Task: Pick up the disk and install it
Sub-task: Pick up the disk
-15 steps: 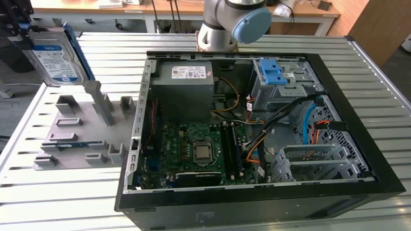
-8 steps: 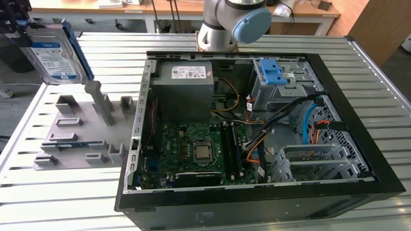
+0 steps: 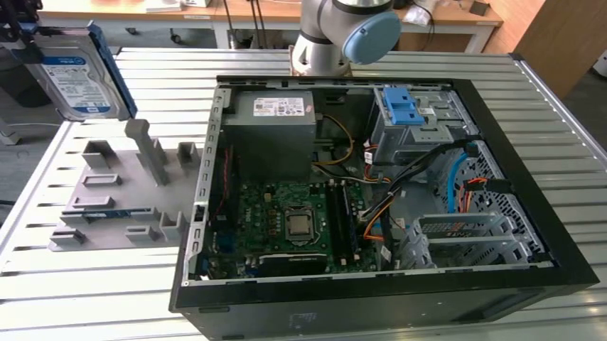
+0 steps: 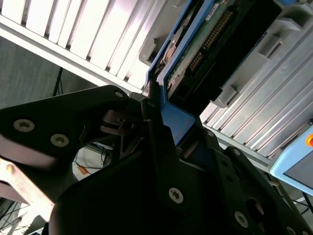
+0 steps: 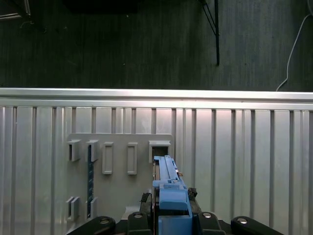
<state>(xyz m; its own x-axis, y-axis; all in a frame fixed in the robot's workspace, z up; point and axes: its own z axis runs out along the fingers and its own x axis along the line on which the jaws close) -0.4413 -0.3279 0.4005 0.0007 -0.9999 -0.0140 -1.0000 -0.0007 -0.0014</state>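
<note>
The disk [image 3: 81, 74], a silver drive with a white-and-blue label in a blue carrier frame, hangs in the air above the far corner of the table at the exterior view's left. My gripper [image 3: 27, 35] is shut on it. The first wrist view looks down the disk [image 5: 168, 191] edge-on, with the gripper [image 5: 168, 218] clamped around its blue frame, above the grey holder rack [image 5: 120, 144]. In the second wrist view, the disk's green circuit-board side [image 4: 205, 46] extends away from the gripper [image 4: 164, 125].
An open black computer case [image 3: 559, 249] lies on the slatted metal table, with a drive bay and blue latch [image 3: 403, 106], a grey power supply [image 3: 275, 114] and cables inside. The grey holder rack [image 3: 124, 192] sits beside the case. The arm's base [image 3: 342, 35] stands behind the case.
</note>
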